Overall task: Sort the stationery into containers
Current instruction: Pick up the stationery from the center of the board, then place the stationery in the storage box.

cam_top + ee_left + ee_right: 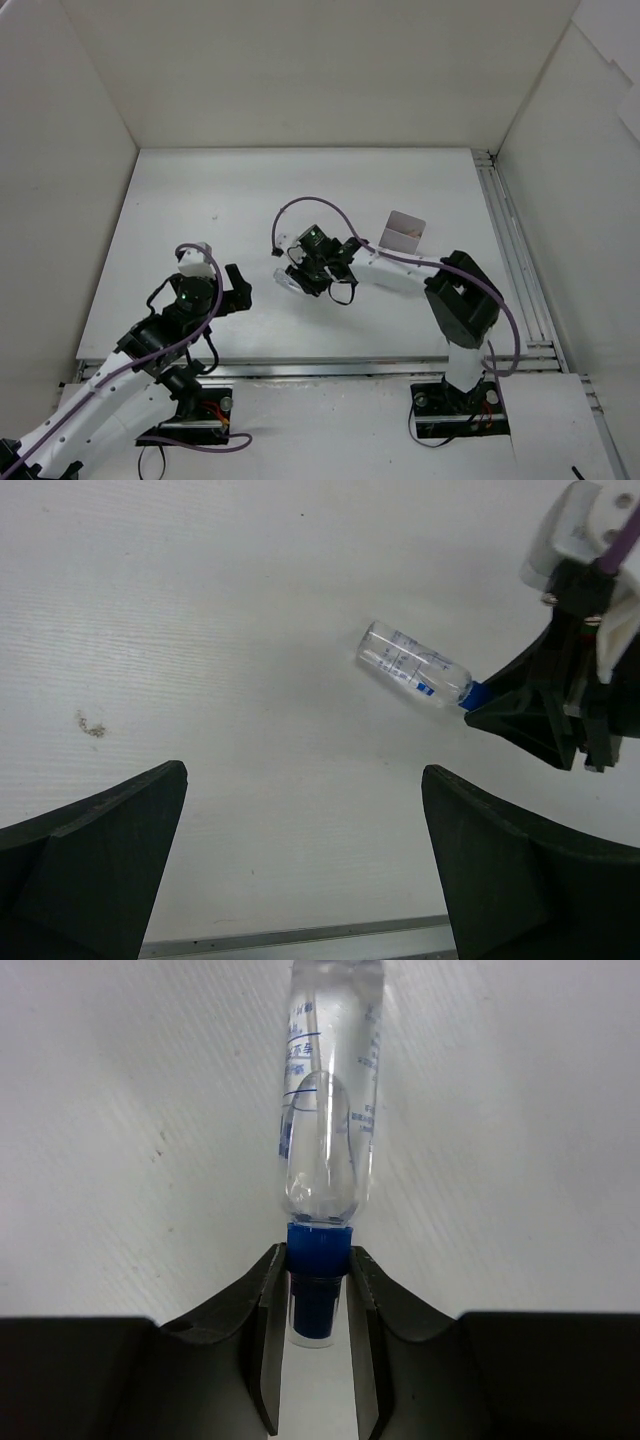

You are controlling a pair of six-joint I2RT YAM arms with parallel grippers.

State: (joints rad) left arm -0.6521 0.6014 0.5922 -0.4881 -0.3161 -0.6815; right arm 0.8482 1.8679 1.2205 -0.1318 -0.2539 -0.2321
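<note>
Tube (328, 1090) cap sits clenched in right jaws, plainest from right wrist; left jaws gape

Robotics lab cell. White table (300, 190) was boxed by plain white walls (300, 70); aluminium rails (512, 250) edged it; left arm (100, 390) and right arm (460, 305) stood bolted down.

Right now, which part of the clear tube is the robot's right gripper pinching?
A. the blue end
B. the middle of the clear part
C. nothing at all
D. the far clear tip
A: in the right wrist view the right gripper has a finger on each side of the blue end of the clear tube, whose clear part sticks out past them.
</note>
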